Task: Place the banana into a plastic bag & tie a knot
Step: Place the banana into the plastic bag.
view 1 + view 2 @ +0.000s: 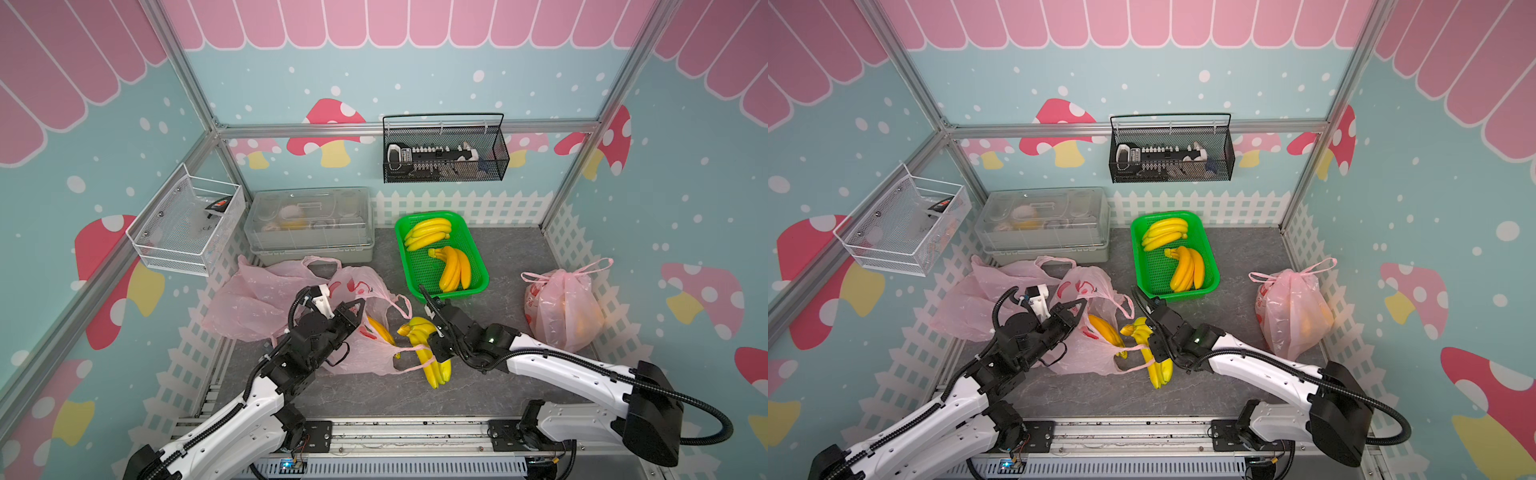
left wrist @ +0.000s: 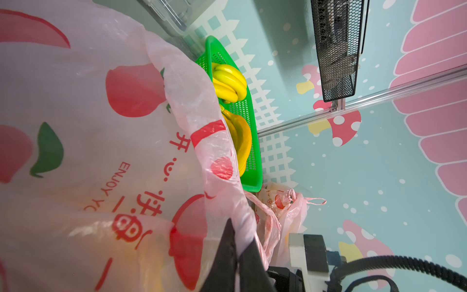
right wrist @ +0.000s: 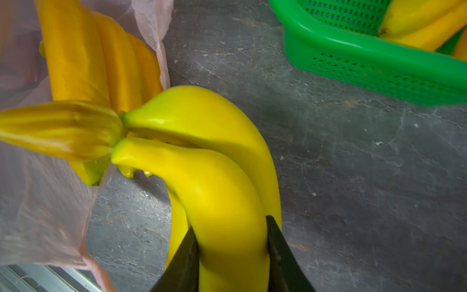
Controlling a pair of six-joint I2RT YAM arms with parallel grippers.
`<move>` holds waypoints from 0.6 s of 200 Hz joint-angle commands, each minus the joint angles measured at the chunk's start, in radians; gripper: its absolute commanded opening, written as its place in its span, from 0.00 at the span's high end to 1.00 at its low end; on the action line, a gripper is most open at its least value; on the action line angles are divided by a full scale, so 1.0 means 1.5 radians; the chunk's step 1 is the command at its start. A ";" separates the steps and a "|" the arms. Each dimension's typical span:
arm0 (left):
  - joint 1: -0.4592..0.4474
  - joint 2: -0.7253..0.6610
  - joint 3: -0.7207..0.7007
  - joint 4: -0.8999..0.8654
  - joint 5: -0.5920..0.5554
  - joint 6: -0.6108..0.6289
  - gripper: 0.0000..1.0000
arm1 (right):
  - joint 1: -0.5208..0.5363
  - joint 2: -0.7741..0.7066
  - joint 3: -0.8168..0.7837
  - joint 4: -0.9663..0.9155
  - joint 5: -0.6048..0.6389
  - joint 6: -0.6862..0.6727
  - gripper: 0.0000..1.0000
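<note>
The right gripper (image 3: 228, 225) grasps the bright yellow curved banana bunch (image 3: 222, 182), its jaws part-spread around one fruit. Ahead of those jaws, the bunch's stem end meets the darker orange-yellow banana bunch (image 3: 83, 58) lying at the mouth of the pale pink translucent plastic bag with red fruit print (image 1: 365, 357). A thin pink handle strap (image 1: 419, 347) of the bag crosses the held bunch. The left gripper (image 2: 238, 252) is clenched on the bag's rim edge. Bare grey stone-patterned tabletop (image 3: 353, 177) lies open beside the right jaws, up to the wall of the green perforated plastic basket (image 3: 366, 65)
</note>
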 commanded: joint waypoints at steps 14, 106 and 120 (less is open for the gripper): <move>-0.018 -0.019 0.027 -0.042 0.003 0.034 1.00 | 0.016 0.047 0.064 0.091 -0.028 0.030 0.77; -0.086 -0.026 0.075 -0.097 -0.031 0.089 1.00 | 0.021 0.176 0.168 0.203 -0.077 0.083 0.77; -0.097 -0.025 0.081 -0.104 -0.038 0.097 1.00 | 0.021 0.179 0.171 0.225 -0.079 0.104 0.77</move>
